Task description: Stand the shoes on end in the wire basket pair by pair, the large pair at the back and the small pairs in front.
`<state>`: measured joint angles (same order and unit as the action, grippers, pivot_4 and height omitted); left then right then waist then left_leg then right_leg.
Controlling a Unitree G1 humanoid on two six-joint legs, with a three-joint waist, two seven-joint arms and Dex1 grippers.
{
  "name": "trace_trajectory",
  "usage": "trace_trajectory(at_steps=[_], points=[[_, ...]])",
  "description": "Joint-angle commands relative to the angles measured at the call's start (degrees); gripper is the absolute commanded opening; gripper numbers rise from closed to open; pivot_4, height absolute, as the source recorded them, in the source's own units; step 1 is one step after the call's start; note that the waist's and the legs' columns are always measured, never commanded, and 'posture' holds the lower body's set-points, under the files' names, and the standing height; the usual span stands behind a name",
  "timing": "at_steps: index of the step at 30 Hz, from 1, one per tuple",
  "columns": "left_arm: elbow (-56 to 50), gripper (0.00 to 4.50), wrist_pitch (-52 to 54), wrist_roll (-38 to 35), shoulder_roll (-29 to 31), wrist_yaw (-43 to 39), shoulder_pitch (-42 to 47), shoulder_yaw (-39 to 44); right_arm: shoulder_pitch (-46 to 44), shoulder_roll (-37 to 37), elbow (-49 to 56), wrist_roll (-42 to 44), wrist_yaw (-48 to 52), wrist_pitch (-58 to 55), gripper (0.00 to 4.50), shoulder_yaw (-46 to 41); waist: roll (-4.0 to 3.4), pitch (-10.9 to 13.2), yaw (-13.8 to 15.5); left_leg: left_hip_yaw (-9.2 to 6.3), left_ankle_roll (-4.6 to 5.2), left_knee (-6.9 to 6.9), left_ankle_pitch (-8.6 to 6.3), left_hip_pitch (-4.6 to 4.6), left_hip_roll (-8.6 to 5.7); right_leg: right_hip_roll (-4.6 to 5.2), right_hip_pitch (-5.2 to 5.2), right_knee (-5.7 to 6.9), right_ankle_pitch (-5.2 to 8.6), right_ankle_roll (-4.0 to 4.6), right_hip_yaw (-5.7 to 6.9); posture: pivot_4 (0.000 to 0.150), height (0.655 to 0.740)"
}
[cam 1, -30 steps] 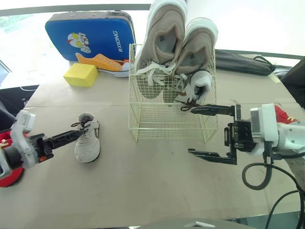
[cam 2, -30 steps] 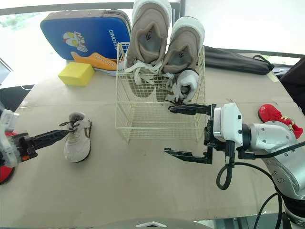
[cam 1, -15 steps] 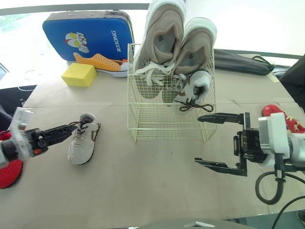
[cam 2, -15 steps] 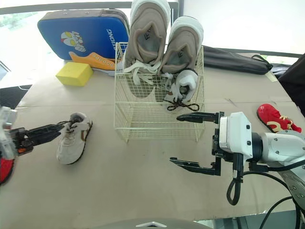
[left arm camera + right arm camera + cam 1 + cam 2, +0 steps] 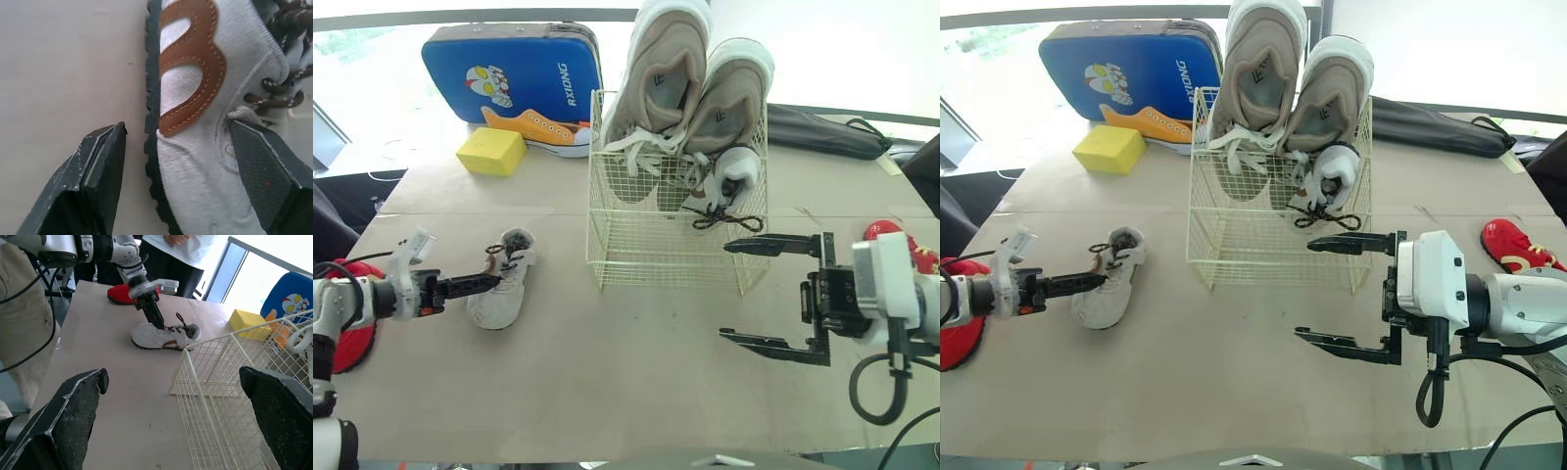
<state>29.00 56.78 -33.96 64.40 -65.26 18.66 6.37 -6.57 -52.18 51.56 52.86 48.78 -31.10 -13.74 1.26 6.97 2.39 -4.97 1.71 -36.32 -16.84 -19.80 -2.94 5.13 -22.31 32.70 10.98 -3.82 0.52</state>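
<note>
Cream-coated wire forms the wire basket (image 5: 675, 245), an open grid box standing mid-desk on the brown paper that covers the desk (image 5: 626, 382). Two large beige shoes (image 5: 668, 78) of soft, suede-like fabric stand on end against its back wall, toes down. Their white-soled heels rise well above the rim and their pale laces spill over the wire. In front of them, at the basket's right side, a small white shoe (image 5: 732, 181) also stands on end, its dark lace draped over the front wire. A loose white shoe (image 5: 504, 291) lies on its sole to the left of the basket, well apart from it, with a napped upper, a tan stitched stripe, brown laces and a dark ridged sole. Wide bare paper lies in front of the basket. A blue case (image 5: 514, 64), a yellow block (image 5: 490, 152) and an orange sneaker (image 5: 533, 132) line the back edge. The left arm reaches in low and slanting down. The left pincer (image 5: 176, 129) is spread across the loose shoe, one finger beside the sole with a gap and the other at the lace side. The right arm is level, and the right pincer (image 5: 729, 291) gapes wide just before the basket's front right corner.
</note>
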Motion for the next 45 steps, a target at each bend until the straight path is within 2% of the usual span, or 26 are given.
trace_trajectory(at_steps=[1,3,5,6,7,10,12,15,17,20,22,25,28,32,33,37,40,44,45], points=[[1.15,2.62,-0.81,3.47,-2.87,-2.37,-0.42,-4.90,0.77,-1.44,2.07,1.90,-0.98,-0.07,4.50,-3.30,-0.06,-0.04,-0.03,0.01,0.05,0.00,0.01,0.01,0.00,0.06,0.00,0.00,0.02,-0.03,-0.02,0.150,0.7400],[-0.10,2.15,0.63,2.05,-3.97,-2.63,-1.10,-2.32,1.35,-2.28,2.29,2.26,-1.53,-0.45,4.50,-3.80,-0.14,-0.09,0.03,0.00,0.22,0.00,0.08,0.00,0.00,0.16,0.00,0.00,0.04,-0.07,0.00,0.150,0.7400],[-0.91,1.32,2.67,-2.13,-5.12,-1.63,-1.88,5.82,1.65,-2.60,2.13,2.15,-1.90,-0.26,4.50,-3.50,-0.15,-0.09,0.02,0.01,0.26,0.00,0.07,-0.01,-0.02,0.21,0.01,0.00,0.06,-0.10,-0.01,0.150,0.7400],[-1.97,1.32,4.66,-4.80,-5.42,-1.15,-2.33,10.59,1.70,-2.50,1.94,1.99,-2.09,-0.11,4.50,-3.25,-0.09,-0.07,0.15,0.02,0.26,-0.01,0.06,-0.02,-0.03,0.22,0.00,0.00,0.06,-0.10,-0.01,0.150,0.7400],[-4.46,0.81,7.57,-8.17,-5.76,-0.52,-3.07,16.12,1.72,-2.31,1.61,1.72,-2.15,0.05,4.50,-3.06,0.00,-0.03,0.19,-0.03,0.27,-0.03,0.06,-0.06,-0.04,0.25,0.00,-0.01,0.07,-0.12,0.07,0.150,0.7400],[-15.35,0.45,17.60,-18.64,-8.57,4.59,-3.43,30.12,1.72,-1.51,0.23,1.15,-2.34,0.55,4.50,-2.82,0.79,0.41,-0.03,-0.22,0.25,-0.07,0.06,-0.17,0.05,0.20,-0.02,0.02,0.07,-0.12,0.20,0.150,0.7400],[-25.06,0.44,23.27,-25.98,-12.81,11.85,-0.61,35.94,1.72,-0.61,-1.04,0.43,-2.60,1.13,4.50,-2.46,1.18,0.59,-0.06,-0.38,0.13,-0.14,0.04,-0.20,0.19,0.11,-0.01,0.01,0.06,-0.12,0.30,0.150,0.7400],[-33.04,0.43,23.40,-33.29,-22.32,25.84,9.34,36.58,1.45,1.48,-3.12,-1.83,-2.79,2.24,4.50,-0.42,0.92,0.56,0.01,-0.37,-0.05,-0.15,0.00,-0.15,0.07,0.15,0.05,0.04,-0.13,-0.24,0.36,0.150,0.7400],[-36.16,0.43,19.40,-34.38,-28.86,33.43,16.00,34.51,1.17,3.74,-4.46,-2.23,-4.45,2.38,4.50,0.54,0.79,0.51,0.34,-0.41,-0.22,-0.16,0.11,0.06,-0.01,0.20,0.34,0.03,-0.14,-0.24,0.41,0.150,0.7400],[-43.54,0.43,6.15,-28.10,-38.33,37.07,20.03,28.23,2.32,6.45,-4.92,-1.14,-7.19,2.39,4.50,-1.58,0.93,0.46,0.14,-0.51,-0.51,-0.22,0.27,0.06,-0.02,0.18,0.41,0.02,-0.22,-0.14,0.41,0.150,0.7400],[-46.26,0.43,-1.84,-22.59,-40.59,35.65,19.46,23.38,3.48,7.08,-3.77,-1.88,-9.18,2.31,4.50,-2.91,1.00,0.42,-0.37,-0.34,-0.54,-0.16,0.29,0.03,-0.02,0.06,0.36,0.01,-0.24,-0.10,0.28,0.150,0.7400],[-47.49,0.43,-15.61,-11.32,-39.30,27.78,16.09,13.83,6.42,6.98,-0.92,-1.07,-11.81,1.36,4.50,-4.83,0.90,0.38,-0.90,-0.08,-0.48,-0.05,0.31,0.06,0.05,-0.12,0.26,-0.04,-0.24,-0.07,0.10,0.150,0.7400],[-41.20,0.43,-37.98,3.44,-36.86,17.83,12.15,5.55,12.33,6.80,3.17,-0.56,-14.45,0.79,4.50,-8.82,0.66,0.20,-0.17,-0.15,-0.33,0.03,0.41,0.05,0.07,-0.17,0.26,-0.11,-0.11,0.17,0.14,0.150,0.7400],[-31.77,0.43,-55.58,12.06,-35.63,12.47,12.33,1.91,16.85,6.78,5.54,0.01,-16.40,0.90,4.50,-12.44,0.43,0.23,0.75,-0.14,-0.31,-0.05,0.36,-0.01,0.07,-0.16,0.41,-0.44,-0.11,0.17,0.16,0.150,0.7400],[-29.57,0.43,-59.21,14.04,-35.64,11.79,12.61,0.91,17.06,6.78,5.69,-0.34,-16.71,1.06,4.50,-12.45,0.48,0.21,0.77,-0.13,-0.03,-0.12,0.19,-0.03,0.07,-0.16,0.42,-0.46,-0.07,0.09,0.18,0.150,0.7400],[-21.84,0.43,-68.95,20.29,-36.78,12.13,14.03,-2.62,16.62,7.07,5.98,-1.08,-18.14,1.40,4.50,-11.43,0.45,0.22,1.10,-0.16,0.07,-0.17,0.22,-0.03,0.03,-0.17,0.56,-0.62,-0.02,-0.05,0.25,0.150,0.7400],[-18.25,0.43,-70.71,22.51,-38.18,13.59,15.27,-4.77,16.05,6.99,6.08,-0.84,-18.84,1.35,4.50,-10.77,0.49,0.20,1.53,-0.20,0.34,-0.17,0.33,-0.03,0.00,-0.18,0.56,-0.61,-0.24,-0.07,0.27,0.150,0.7400],[-21.29,0.43,-62.68,19.04,-37.56,11.35,12.67,-6.43,15.61,6.49,5.52,-0.47,-19.09,0.87,4.50,-10.36,0.45,0.19,1.52,-0.26,0.41,-0.17,0.30,-0.05,0.00,-0.20,0.59,-0.63,-0.28,-0.11,0.31,0.150,0.7400],[-23.43,0.92,-60.51,17.29,-36.97,10.63,11.37,-6.14,15.58,6.36,5.24,-0.24,-18.95,0.80,4.50,-10.39,0.41,0.17,1.39,-0.25,0.43,-0.17,0.29,-0.04,0.00,-0.20,0.60,-0.64,-0.28,-0.11,0.30,0.150,0.7400]])
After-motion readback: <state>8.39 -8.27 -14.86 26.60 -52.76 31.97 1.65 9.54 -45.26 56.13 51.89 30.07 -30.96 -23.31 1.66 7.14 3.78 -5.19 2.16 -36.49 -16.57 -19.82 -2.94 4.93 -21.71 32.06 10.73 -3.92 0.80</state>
